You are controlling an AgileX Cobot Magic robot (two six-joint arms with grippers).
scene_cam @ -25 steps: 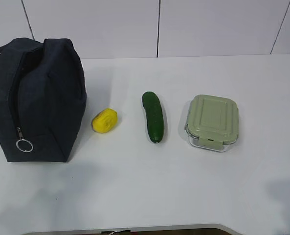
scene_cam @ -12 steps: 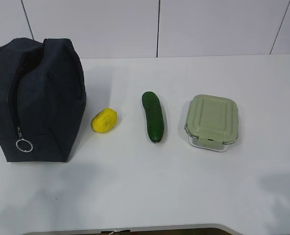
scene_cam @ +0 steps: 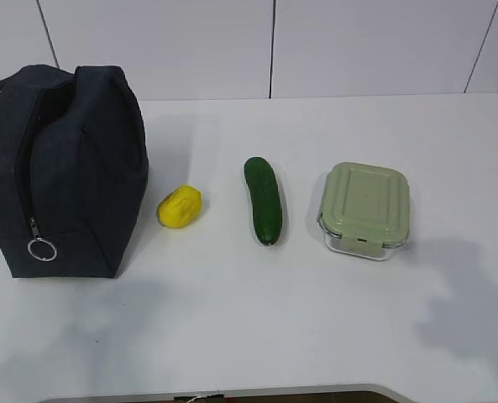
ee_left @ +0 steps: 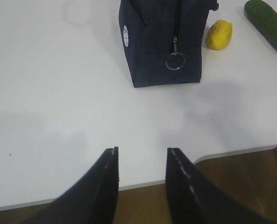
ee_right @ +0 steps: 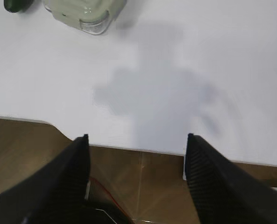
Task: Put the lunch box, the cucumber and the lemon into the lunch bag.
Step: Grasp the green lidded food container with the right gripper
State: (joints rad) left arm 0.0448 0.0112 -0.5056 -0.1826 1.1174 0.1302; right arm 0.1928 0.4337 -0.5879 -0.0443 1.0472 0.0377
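Inspecting my table (scene_cam: 232, 336): lunch bag (scene_cam: 64, 168) stands at left, zipper ring (scene_cam: 42, 249) hanging; lemon (scene_cam: 180, 206) just beside it, then cucumber (scene_cam: 264, 200), then lunch box (scene_cam: 365, 208), lid on. My left gripper (ee_left: 142, 151) and right gripper (ee_right: 136, 138) both hang parted, grasping nothing, near the table's front edge.

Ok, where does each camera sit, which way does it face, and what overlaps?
Exterior: in front, slanting down on lunch bag, lemon, cucumber, lunch box; no arm visible.
Left wrist: near table edge, facing the bag; left gripper open.
Right wrist: at table edge, facing the lunch box corner; right gripper open.
Shared: the cucumber.
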